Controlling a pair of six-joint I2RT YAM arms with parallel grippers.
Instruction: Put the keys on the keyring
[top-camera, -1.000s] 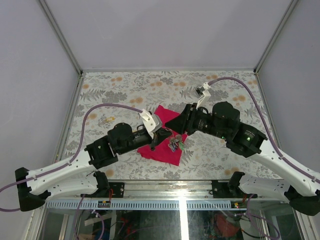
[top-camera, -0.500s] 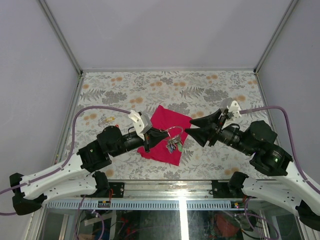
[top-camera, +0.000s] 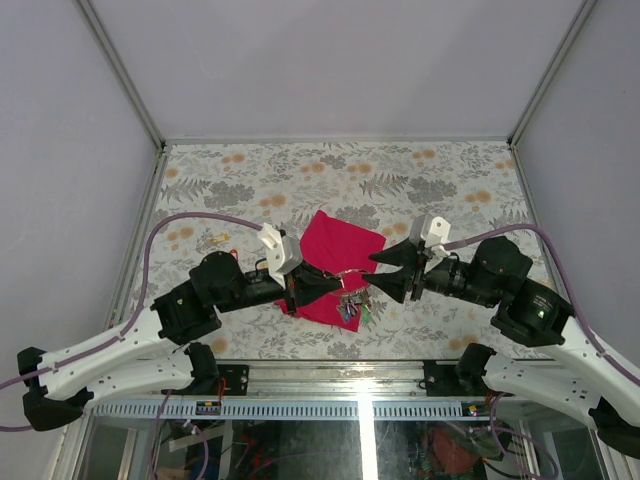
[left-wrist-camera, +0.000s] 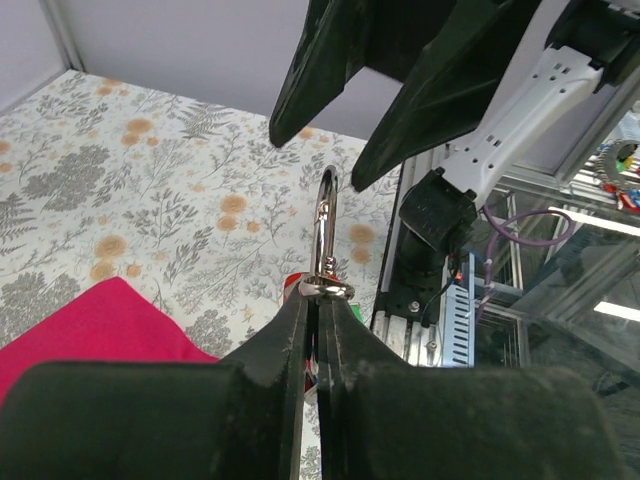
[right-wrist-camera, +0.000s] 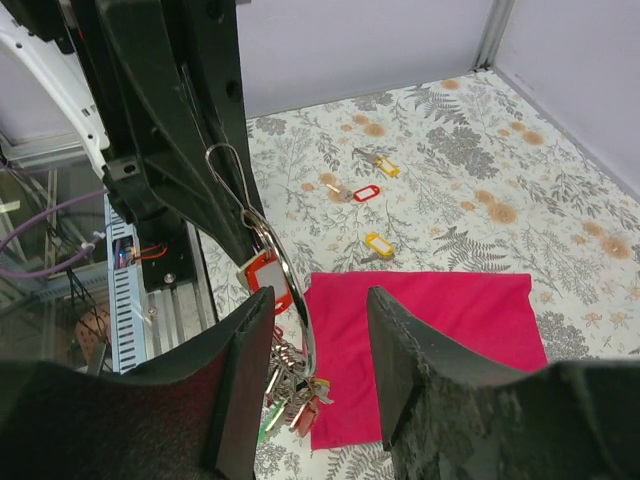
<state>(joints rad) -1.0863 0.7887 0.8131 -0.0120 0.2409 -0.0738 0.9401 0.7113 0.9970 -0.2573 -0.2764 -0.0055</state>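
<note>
Holding step: thin silver metal keyring (top-camera: 349, 296) is clamped in left gripper (left-wrist-camera: 318, 300); right gripper (top-camera: 368, 271) jaws apart, empty; keyring likely to be grasped by right gripper next.

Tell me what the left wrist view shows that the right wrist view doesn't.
Only the left wrist view: the right arm's white link beside the near edge of the table. Only the right wrist view: the bunch of keys dangling under the ring, and three loose keys with red and yellow tags lying on the table beyond the cloth. Both: the left gripper shut on the keyring and holding it up, the open right gripper close to it, and the magenta cloth.
</note>
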